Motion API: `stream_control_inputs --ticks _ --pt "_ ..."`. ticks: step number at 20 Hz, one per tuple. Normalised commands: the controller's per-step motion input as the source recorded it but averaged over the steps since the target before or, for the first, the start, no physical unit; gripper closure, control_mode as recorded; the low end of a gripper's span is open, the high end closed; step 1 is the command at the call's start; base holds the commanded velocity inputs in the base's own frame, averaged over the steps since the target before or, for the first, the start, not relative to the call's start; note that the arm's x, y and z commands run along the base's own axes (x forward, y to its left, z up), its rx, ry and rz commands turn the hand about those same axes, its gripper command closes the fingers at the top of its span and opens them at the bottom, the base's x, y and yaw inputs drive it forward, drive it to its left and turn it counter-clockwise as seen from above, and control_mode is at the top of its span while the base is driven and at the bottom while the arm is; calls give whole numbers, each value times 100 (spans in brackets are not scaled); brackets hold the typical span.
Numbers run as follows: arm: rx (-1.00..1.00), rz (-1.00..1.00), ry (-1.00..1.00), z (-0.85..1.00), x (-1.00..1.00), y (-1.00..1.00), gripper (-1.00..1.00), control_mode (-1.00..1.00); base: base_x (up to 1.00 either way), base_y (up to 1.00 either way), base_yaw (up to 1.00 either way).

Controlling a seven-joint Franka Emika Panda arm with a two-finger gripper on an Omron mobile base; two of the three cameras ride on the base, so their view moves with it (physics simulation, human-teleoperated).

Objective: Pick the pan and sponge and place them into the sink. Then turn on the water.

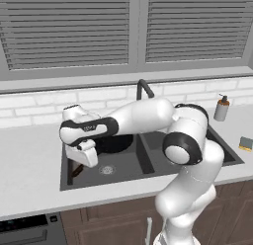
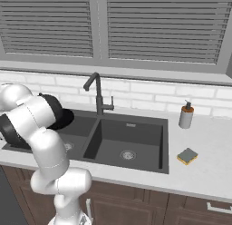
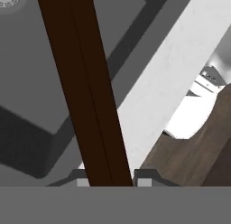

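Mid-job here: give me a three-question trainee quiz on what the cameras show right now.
1. True or false: the small yellow sponge with the grey-green scrubbing layer already lies in the dark grey double-basin sink.
2. What is the gripper shut on? A) the tall dark gooseneck faucet B) the long dark brown handle of the round black frying pan C) the soap dispenser bottle
3. Over which basin is the pan, as the base views show it?

Key: 1 false, it lies on the counter right of the sink; 2 B; 3 the left basin.

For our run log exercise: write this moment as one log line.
gripper: shut on pan handle | pan: over left basin of sink | sponge: on counter
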Motion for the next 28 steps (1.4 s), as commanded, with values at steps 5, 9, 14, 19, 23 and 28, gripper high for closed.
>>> stream_control_inputs --ticks 5,9,14,19,23,28 --pt "0 -23 9 -7 41 -4 100 -100 0 0 0" --pt "0 -19 9 -14 37 0 100 -100 0 0 0" --pt "0 -14 4 -26 23 0 100 -100 0 0 0" --pt "0 -10 2 -40 34 0 100 -100 0 0 0" --pt "0 -6 0 -45 31 -2 100 -100 0 0 0" --pt "-3 -1 0 -46 23 0 100 -100 0 0 0"
